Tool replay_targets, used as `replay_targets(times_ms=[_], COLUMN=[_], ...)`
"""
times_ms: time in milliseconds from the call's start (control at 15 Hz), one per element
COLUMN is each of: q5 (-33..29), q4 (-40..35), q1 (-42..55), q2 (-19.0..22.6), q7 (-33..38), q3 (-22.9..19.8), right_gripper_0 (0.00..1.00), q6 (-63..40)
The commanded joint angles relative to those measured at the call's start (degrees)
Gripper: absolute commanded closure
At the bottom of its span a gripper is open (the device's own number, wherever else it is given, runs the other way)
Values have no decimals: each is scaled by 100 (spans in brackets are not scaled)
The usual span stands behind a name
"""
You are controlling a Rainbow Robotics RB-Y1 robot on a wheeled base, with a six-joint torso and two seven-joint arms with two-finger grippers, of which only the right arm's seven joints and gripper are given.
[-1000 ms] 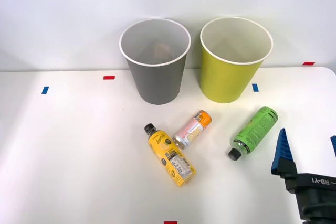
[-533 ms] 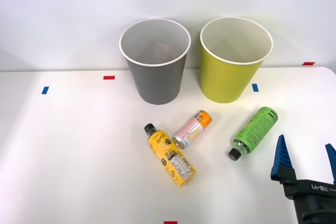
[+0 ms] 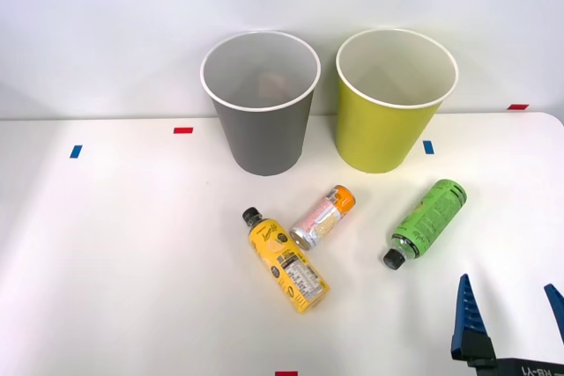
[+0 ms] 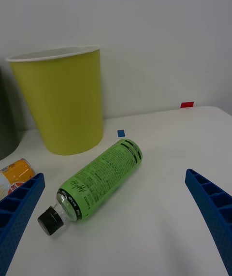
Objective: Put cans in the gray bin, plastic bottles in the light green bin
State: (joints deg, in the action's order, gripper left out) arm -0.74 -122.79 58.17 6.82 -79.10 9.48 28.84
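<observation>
We have our right claw [image 3: 509, 319] spread wide and empty, well above the table [image 3: 132, 244], and we judge this the approach to a first pickup: the green bottle [image 4: 96, 178] lies on its side just ahead of the claw, apart from both fingers, cap toward us. Beyond it stands the light green bin [image 4: 63, 99]. Next we need to advance and straddle the bottle's body before closing

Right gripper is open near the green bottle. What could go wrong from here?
1. The green bottle lies on its round side, so a touch from one finger of the right gripper could roll it away.
2. The light green bin stands close beside the gray bin, so an off-centre drop could land wrong.
</observation>
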Motion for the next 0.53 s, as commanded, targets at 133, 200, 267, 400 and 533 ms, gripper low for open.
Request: replay_targets(times_ms=[133,200,267,400,533], q5=[39,39,4,-31,-66], q4=[53,229,554,738,738], q1=[247,195,89,80,133], q2=[22,13,30,101,232], q7=[-931,-1046,-1063,-1081,-1142], q3=[239,292,327,511,757], right_gripper_0=[0,0,0,0,0], q6=[104,175,394,535,535])
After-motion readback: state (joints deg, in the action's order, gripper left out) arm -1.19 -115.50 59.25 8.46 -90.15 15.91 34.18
